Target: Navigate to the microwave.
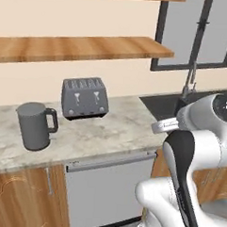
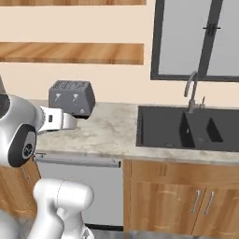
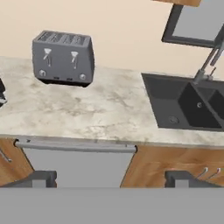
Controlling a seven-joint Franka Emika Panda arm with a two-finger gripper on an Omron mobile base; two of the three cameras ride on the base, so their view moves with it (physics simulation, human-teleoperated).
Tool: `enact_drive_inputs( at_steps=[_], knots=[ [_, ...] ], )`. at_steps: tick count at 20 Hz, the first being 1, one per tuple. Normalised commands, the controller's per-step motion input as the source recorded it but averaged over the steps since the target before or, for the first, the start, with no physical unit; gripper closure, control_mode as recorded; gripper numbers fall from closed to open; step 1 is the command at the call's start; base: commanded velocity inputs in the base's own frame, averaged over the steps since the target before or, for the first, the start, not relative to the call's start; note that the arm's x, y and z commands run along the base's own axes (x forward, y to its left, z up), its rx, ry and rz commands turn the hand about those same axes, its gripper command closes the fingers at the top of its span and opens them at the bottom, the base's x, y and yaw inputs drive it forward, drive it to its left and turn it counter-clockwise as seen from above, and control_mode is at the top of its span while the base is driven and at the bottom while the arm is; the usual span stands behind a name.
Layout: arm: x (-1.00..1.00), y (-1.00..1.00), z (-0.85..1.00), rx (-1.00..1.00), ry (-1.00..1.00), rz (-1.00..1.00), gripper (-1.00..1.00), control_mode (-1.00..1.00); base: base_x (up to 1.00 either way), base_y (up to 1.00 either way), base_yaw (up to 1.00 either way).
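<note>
**Microwave not yet before us**

Ahead of our hand (image 3: 112,177), its fingers wide apart and holding nothing, runs the marble counter (image 3: 109,113). Beyond it to the right sits the dark sink (image 3: 188,105); to the left, the grey toaster (image 3: 63,57); farther left, a kettle (image 1: 35,125). We judge the base must turn and drive on, arm kept tucked, until the microwave comes into sight.

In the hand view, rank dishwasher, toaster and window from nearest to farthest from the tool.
1. dishwasher, just ahead of the tool, below the counter.
2. toaster, back left on the counter.
3. window, upper right, on the wall.
</note>
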Motion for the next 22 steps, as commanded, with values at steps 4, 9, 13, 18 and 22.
enact_drive_inputs(
  at_steps=[4,9,13,18,22],
  knots=[
    [0.00,0.00,0.00,0.00,0.00,0.00,-1.00,1.00,-0.05,-1.00,-0.48],
    [0.00,0.00,0.00,0.00,0.00,0.00,-1.00,1.00,0.07,-0.95,-0.62],
    [0.00,0.00,0.00,0.00,0.00,0.00,-1.00,1.00,0.03,-0.86,-0.67],
    [0.00,0.00,0.00,0.00,0.00,0.00,-1.00,1.00,0.00,-0.23,-0.88],
    [0.00,0.00,0.00,0.00,0.00,0.00,-1.00,1.00,0.00,0.00,-0.99]
  ],
)
